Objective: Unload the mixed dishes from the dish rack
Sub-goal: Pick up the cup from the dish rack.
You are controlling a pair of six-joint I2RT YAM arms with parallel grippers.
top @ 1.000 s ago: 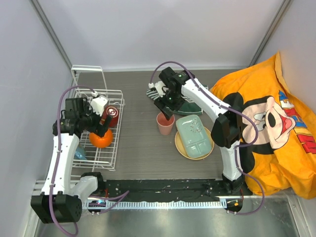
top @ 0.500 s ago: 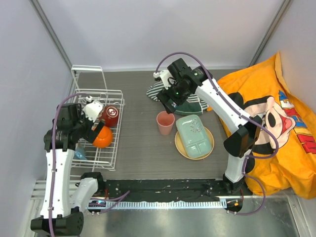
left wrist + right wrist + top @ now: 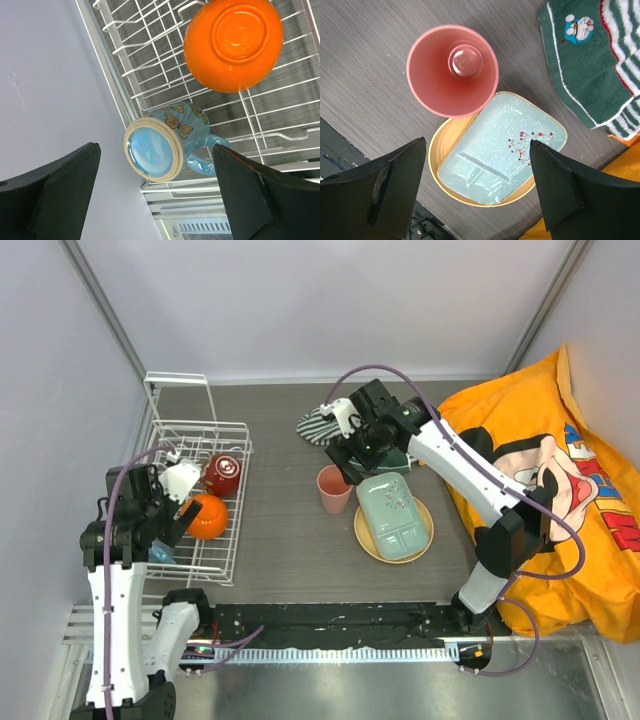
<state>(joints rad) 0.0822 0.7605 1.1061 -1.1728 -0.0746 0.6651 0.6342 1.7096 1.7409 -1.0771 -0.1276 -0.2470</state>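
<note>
The left gripper (image 3: 155, 147) hangs wide open and empty over the lower left corner of the white wire rack (image 3: 232, 502), which sits at the left middle of the overhead view. In the wrist view a blue mug (image 3: 167, 145) with butterflies shows between its fingers, base turned up toward the camera and handle to the right. An orange bowl (image 3: 232, 42) lies bottom up in the upper right of that frame, also in the rack, and a dark red bowl (image 3: 222, 475) sits just above it in the overhead view. The right gripper (image 3: 477, 142) is open too, holding nothing, above the centre of the desk (image 3: 290, 530). Below it a pink cup (image 3: 452, 70) stands upright, just beside a tan plate (image 3: 439, 152) that carries a pale green tray (image 3: 500, 150). A green striped cloth (image 3: 580, 65) lies just behind the cup and tray.
</note>
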